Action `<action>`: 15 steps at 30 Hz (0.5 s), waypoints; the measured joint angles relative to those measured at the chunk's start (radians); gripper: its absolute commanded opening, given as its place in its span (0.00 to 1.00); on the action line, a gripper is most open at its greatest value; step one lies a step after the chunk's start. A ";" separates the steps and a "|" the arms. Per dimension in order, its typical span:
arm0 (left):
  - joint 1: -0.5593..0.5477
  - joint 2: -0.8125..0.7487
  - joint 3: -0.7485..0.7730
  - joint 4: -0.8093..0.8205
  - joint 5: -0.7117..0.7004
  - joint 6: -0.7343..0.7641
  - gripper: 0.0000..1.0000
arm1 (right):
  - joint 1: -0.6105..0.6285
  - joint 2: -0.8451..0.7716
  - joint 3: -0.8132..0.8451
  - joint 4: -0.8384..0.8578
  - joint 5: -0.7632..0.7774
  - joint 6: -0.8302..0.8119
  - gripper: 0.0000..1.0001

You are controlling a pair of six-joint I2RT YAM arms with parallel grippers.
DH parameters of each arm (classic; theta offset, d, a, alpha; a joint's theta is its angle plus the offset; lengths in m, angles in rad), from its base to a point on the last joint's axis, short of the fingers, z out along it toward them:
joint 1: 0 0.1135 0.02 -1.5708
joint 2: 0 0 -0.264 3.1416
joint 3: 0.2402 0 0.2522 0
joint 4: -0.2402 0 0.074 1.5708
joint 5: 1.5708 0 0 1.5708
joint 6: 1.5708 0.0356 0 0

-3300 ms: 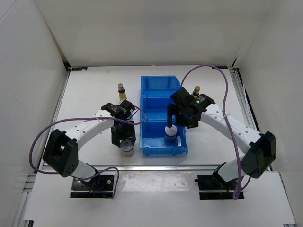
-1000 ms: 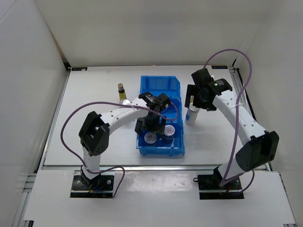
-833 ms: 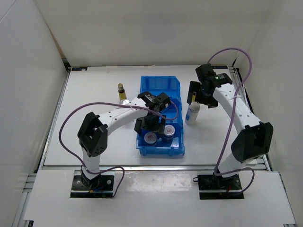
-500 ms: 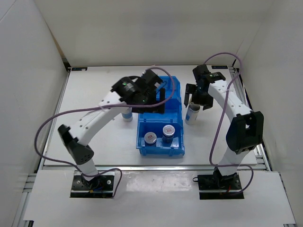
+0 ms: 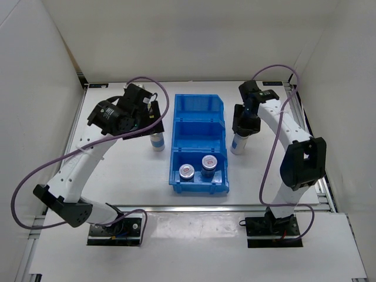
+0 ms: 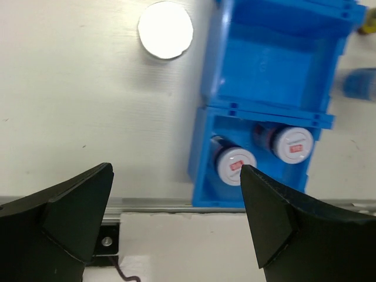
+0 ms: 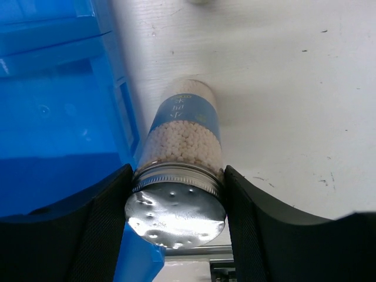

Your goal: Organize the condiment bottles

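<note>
While your left gripper [image 6: 176, 171] hangs wide open and empty, your right gripper [image 7: 177, 176] clamps the shaker [image 7: 185, 132]. It stands just beside the blue bin [image 7: 59, 106].

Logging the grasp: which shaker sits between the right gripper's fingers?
The shaker right of the blue bin; the other shaker stands left of it, untouched.
</note>
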 measured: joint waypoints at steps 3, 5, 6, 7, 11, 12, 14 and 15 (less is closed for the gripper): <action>0.055 -0.025 -0.057 -0.005 0.001 0.012 1.00 | 0.000 -0.041 0.008 -0.018 0.007 0.000 0.05; 0.080 -0.035 -0.087 -0.008 0.003 0.019 1.00 | 0.005 -0.071 0.043 -0.043 0.007 0.000 0.01; 0.091 -0.038 -0.099 -0.008 0.006 0.020 1.00 | 0.006 -0.084 0.073 -0.059 0.004 0.000 0.00; 0.103 -0.040 -0.113 -0.010 0.008 0.023 1.00 | 0.008 -0.091 0.111 -0.074 0.000 0.000 0.00; 0.134 -0.040 -0.156 -0.011 0.012 0.032 1.00 | 0.035 -0.121 0.228 -0.072 -0.035 0.000 0.00; 0.141 -0.040 -0.164 -0.009 0.013 0.034 1.00 | 0.047 -0.124 0.243 -0.069 -0.045 0.000 0.00; 0.148 -0.041 -0.173 0.001 0.015 0.042 1.00 | 0.088 -0.126 0.267 -0.068 -0.060 0.003 0.00; 0.153 -0.042 -0.175 0.007 0.016 0.047 1.00 | 0.111 -0.121 0.276 -0.068 -0.069 0.005 0.00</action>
